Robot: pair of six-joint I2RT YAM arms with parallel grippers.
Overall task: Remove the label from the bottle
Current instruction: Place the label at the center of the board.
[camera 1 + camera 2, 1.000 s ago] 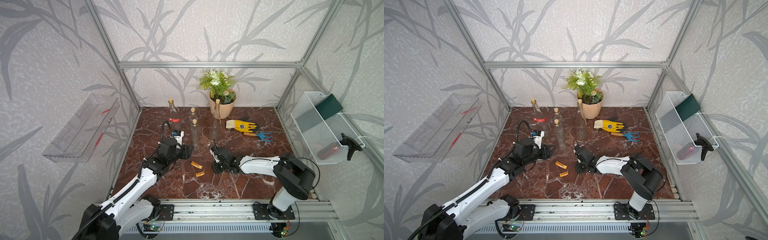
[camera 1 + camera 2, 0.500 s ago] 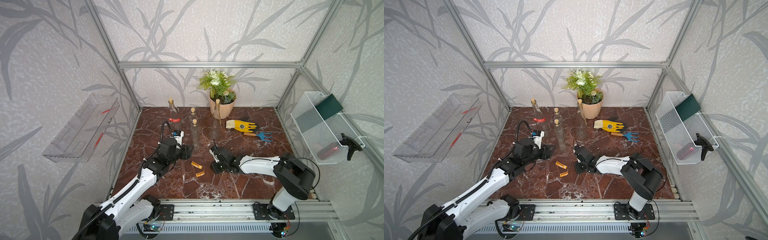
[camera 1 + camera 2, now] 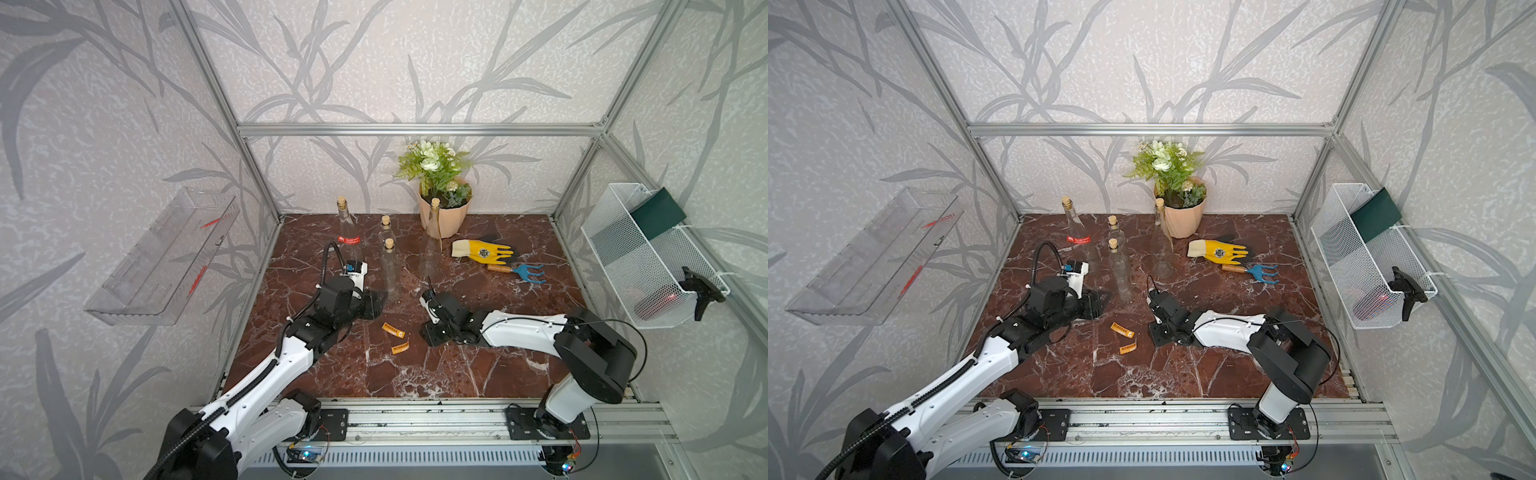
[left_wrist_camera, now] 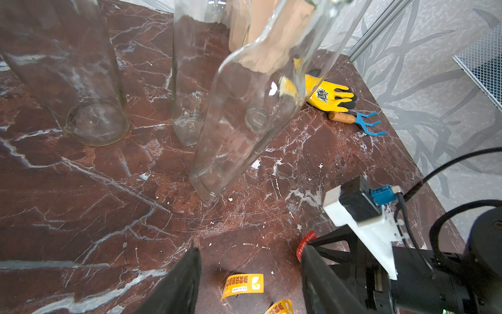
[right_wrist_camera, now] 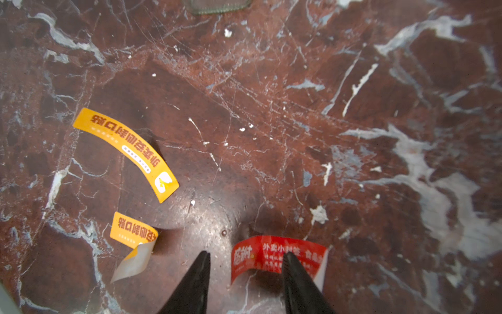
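While both arms reach out over the marble table top [image 3: 415,374], neither claw is holding anything. The left gripper [image 4: 250,248] stands with its jaws wide apart and nothing between them. It is well above the table, near the front bottle [image 3: 390,270], which is upright, corked and of bare glass. The right gripper [image 5: 246,254] is open too, its two black fingers [image 5: 194,285] pointing down at the marble. A red label [image 5: 266,252], loose and curled, is at the tips of this claw, down at the marble. It passes behind one finger, and a part of it shows in the gap between the two fingers, but they do not press it. Whether it sticks to that finger, one cannot tell.

Two orange labels lie on the marble between the two claws in both top views: the long orange label [image 3: 393,330] and the short orange label [image 3: 401,347], whose one end is curled up and shows a white back in the right wrist view.

Three more corked bottles stand upright further back. The back bottle [image 3: 348,232] near the left wall carries a red band [image 3: 349,239] around its body. A middle bottle [image 3: 385,232] stands just behind the front one, and a tall bottle [image 3: 432,241] stands before the flower pot [image 3: 451,218]. A yellow glove [image 3: 482,251] and a small blue rake [image 3: 519,272] lie to the right of them, well apart from both claws.
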